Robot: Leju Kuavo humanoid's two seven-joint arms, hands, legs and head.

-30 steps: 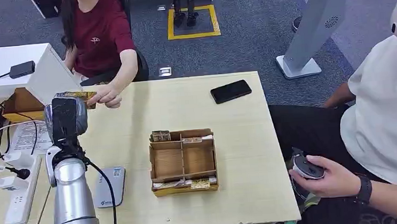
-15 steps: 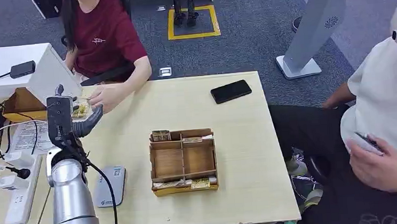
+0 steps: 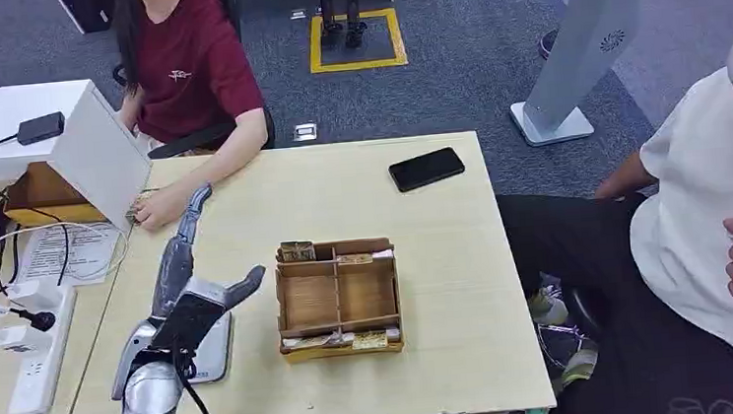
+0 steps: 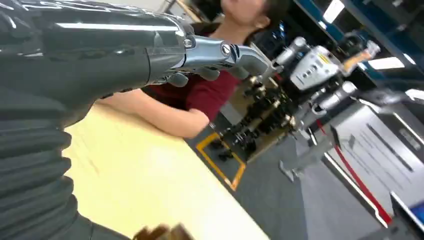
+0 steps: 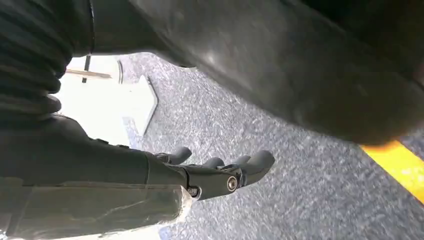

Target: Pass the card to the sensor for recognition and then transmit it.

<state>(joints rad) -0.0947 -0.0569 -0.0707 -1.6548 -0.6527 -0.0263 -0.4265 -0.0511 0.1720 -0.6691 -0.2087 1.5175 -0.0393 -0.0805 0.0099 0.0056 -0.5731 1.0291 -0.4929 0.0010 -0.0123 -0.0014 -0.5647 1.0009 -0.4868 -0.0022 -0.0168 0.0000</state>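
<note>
Left hand [image 3: 190,298]: empty, fingers spread, above the grey sensor pad [image 3: 211,350] beside the cardboard tray [image 3: 338,297]. Right hand [image 5: 220,175]: empty, fingers loosely extended, over carpet. Card [image 3: 135,209]: under person's hand [image 3: 157,210] at the table's far-left edge, barely discernible.

Cardboard tray [image 3: 338,298] beside left hand [image 3: 192,300], seemingly.

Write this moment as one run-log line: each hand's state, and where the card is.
left hand: open, empty, above sensor pad | right hand: empty, fingers loosely extended, over floor | card: at person's hand
</note>
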